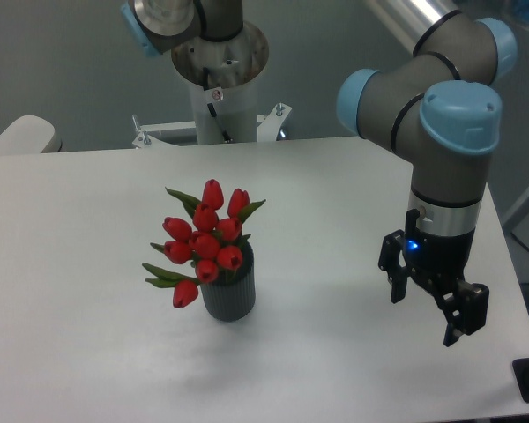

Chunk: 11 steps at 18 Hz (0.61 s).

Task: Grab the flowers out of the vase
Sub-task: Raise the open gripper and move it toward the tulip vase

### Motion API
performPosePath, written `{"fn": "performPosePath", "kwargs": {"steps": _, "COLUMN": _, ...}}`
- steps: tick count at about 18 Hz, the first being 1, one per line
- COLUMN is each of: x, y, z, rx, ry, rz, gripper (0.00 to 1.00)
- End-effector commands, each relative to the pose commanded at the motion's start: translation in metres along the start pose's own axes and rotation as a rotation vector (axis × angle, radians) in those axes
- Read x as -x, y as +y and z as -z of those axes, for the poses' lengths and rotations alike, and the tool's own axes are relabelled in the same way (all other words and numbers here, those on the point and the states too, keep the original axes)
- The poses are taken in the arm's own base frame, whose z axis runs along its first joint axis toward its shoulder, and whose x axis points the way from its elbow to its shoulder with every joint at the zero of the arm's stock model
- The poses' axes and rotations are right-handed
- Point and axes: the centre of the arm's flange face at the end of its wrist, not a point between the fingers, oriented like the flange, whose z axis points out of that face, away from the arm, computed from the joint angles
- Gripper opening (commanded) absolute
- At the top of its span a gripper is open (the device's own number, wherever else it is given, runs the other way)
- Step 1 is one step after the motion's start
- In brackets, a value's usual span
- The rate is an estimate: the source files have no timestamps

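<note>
Flowers (pixel 205 240): stood upright in the vase (pixel 230 292), centre-left of the table (pixel 79 264).
Gripper (pixel 423 319): hung well right of the vase, jaws apart, holding nothing.

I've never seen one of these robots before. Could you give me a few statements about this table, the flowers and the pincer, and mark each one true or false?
1. The flowers stand in the vase. True.
2. The pincer is gripping the flowers. False: it hangs open well to the right of them, holding nothing.
3. The buds are red, with green leaves. True.
4. The vase lies tipped on its side. False: it stands upright on the white table.
5. The vase is bright yellow. False: it is dark grey.
</note>
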Motion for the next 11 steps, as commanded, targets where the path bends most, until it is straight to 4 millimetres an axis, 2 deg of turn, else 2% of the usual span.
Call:
{"fn": "performPosePath", "kwargs": {"steps": 5, "x": -0.011, "y": -0.002, "z": -0.003, "rx": -0.006, "ry": 0.023, "rz": 0.001, "gripper": 1.00}}
{"fn": "performPosePath", "kwargs": {"steps": 11, "x": -0.036, "y": 0.003, "z": 0.005, "rx": -0.006, "ry": 0.051, "rz": 0.017, "gripper": 1.00}}
